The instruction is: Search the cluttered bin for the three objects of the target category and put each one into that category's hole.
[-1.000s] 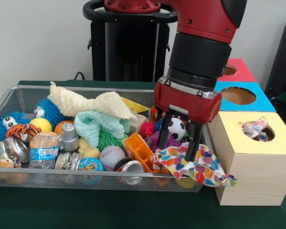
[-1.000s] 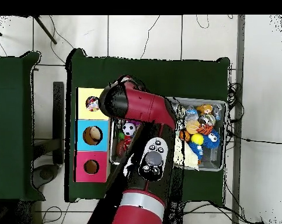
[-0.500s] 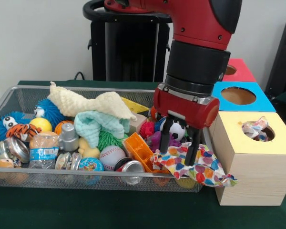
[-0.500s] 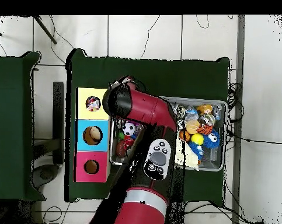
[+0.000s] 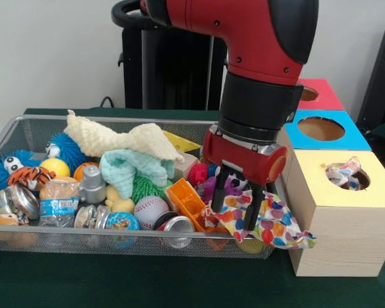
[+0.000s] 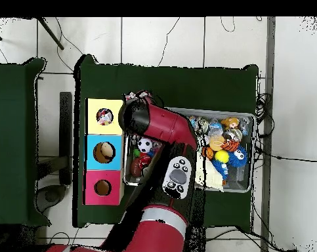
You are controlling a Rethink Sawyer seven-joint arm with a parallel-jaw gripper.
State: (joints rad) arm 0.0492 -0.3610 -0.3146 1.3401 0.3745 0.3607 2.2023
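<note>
A multicoloured spotted cloth (image 5: pixel 264 222) hangs over the right end of the wire bin (image 5: pixel 25 125), next to the yellow box (image 5: pixel 346 208). My gripper (image 5: pixel 236 204) is open, its two black fingers (image 5: pixel 252 210) reaching down into the cloth's folds with one on each side of a ridge of fabric. A patterned cloth (image 5: pixel 343 173) sits in the yellow box's hole, and shows from above as well (image 6: pixel 105 118). Further in the bin lie a cream cloth (image 5: pixel 125 138) and a teal cloth (image 5: pixel 131 168). In the overhead view the arm (image 6: pixel 157 128) hides the gripper.
A blue box (image 5: pixel 321 128) and a red box (image 5: pixel 317 93) with round holes stand behind the yellow one. The bin is full of balls, cans, a bottle, spiky toys and an orange block (image 5: pixel 187 200). A black stand rises behind the bin.
The gripper has come down and slightly left, so its fingers now sink deeper into the spotted cloth. The cloth's hanging end has shifted a little toward the bin.
</note>
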